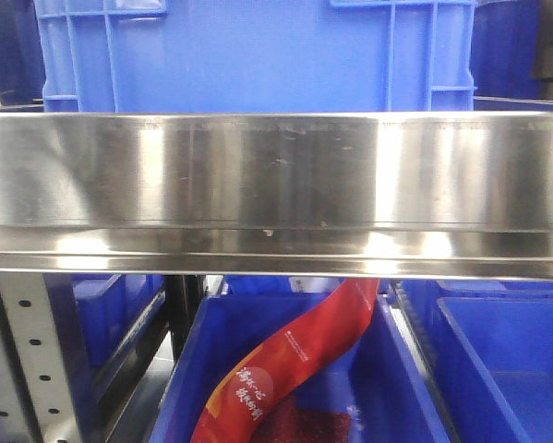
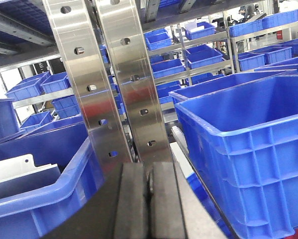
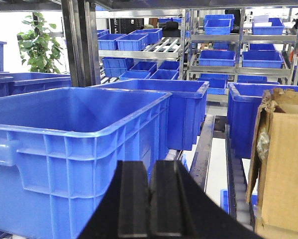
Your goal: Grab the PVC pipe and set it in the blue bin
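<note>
No PVC pipe showed in any of the three views, so I could not tell where it lay. The nearest blue bin (image 3: pixel 74 149) filled the left half of the right wrist view, its inside bare as far as I could see. The right gripper (image 3: pixel 149 204) sat at the bottom centre of that frame, its two dark pads pressed together with nothing between them. A cardboard box (image 3: pixel 283 164) stood at the right edge, and a leafy plant (image 3: pixel 38 42) in the upper left.

In the left wrist view the left gripper (image 2: pixel 149 201) was likewise closed on nothing, bottom centre, in front of two perforated steel uprights (image 2: pixel 114 74). Another blue bin (image 2: pixel 253 149) stood to the right.

In the front view a shiny steel shelf rail (image 1: pixel 276 189) crossed the whole middle of the frame. Below it a red packet (image 1: pixel 285 369) lay slanted in a lower blue bin (image 1: pixel 387 369).
</note>
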